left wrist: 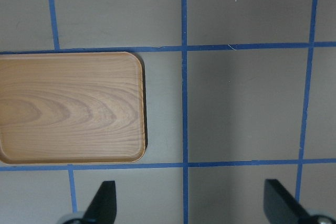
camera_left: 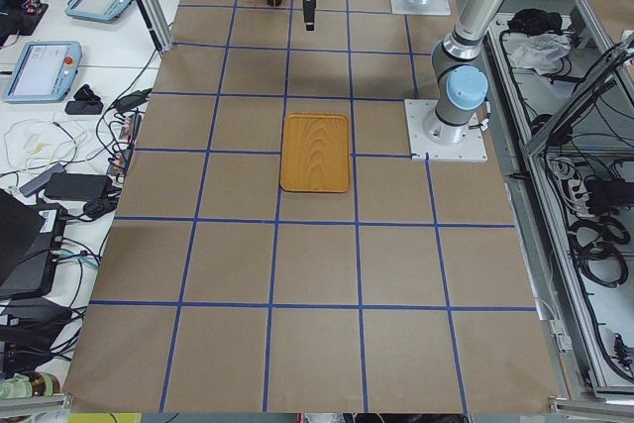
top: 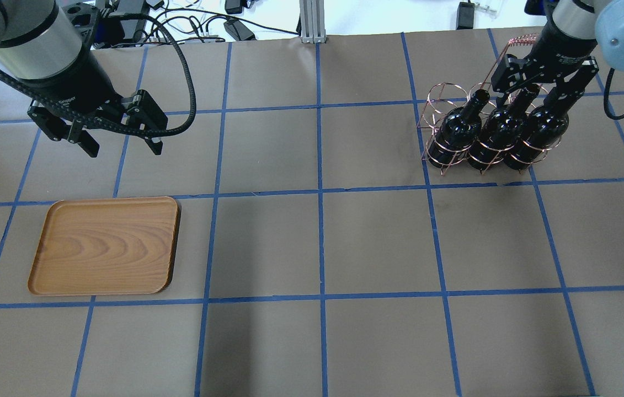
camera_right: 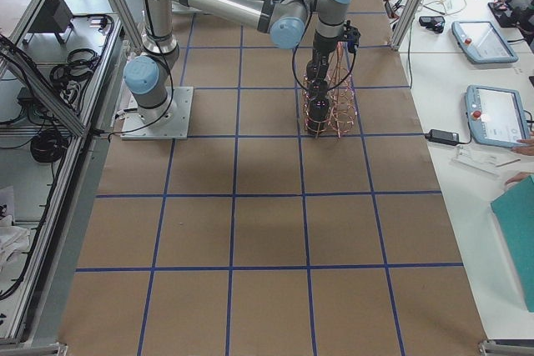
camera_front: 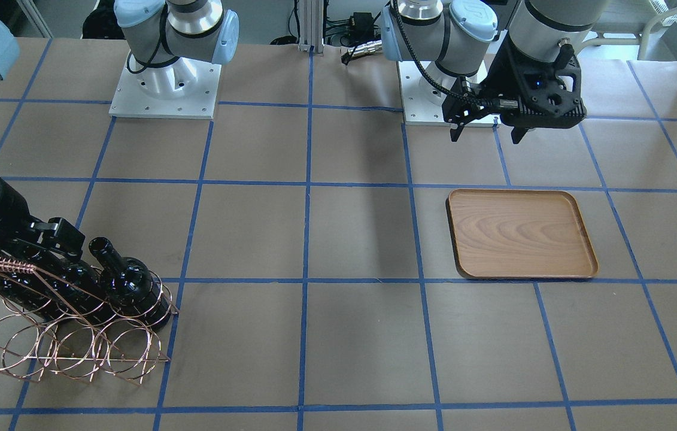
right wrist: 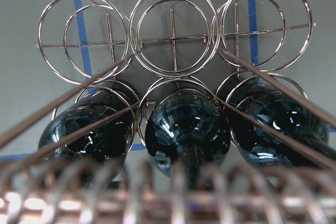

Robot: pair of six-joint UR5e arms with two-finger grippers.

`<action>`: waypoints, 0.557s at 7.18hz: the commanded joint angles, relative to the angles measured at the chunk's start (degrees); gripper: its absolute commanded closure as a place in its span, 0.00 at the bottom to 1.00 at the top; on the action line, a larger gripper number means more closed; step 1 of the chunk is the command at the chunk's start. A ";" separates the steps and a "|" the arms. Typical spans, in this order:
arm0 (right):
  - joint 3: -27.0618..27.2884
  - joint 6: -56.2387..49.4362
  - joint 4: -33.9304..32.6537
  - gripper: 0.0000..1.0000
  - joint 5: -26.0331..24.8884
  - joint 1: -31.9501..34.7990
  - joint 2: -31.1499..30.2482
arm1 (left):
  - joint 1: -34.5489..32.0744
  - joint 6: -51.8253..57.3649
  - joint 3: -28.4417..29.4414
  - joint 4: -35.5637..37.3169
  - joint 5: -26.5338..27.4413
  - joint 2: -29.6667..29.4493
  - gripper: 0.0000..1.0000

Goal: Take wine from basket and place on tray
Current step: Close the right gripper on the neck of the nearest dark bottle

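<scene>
My right gripper [top: 531, 97] sits at the upper right of the overhead frame. Its fingers look spread either side of the middle wine [top: 496, 140] bottle's neck, not yet pinching it. The bottle stands upright in the basket [top: 437, 99], with its neck up toward that gripper. The left gripper [top: 123, 150] hangs wide apart at upper left, above the tray [top: 105, 245], well away from the wine.

The brown blue-taped table [camera_front: 362, 239] carries the tray [camera_front: 521, 233] and the basket [camera_front: 69, 350], well apart.
</scene>
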 commanded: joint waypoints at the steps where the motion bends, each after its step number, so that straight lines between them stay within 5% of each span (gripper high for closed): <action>1: 0.25 -0.04 -0.19 0.31 -0.36 0.01 0.00 | 0.19 0.09 0.00 -0.04 -0.08 0.01 0.00; 4: -0.45 -0.31 -0.63 0.33 -0.27 0.01 0.52 | 0.46 0.00 0.00 0.13 -0.08 0.01 0.00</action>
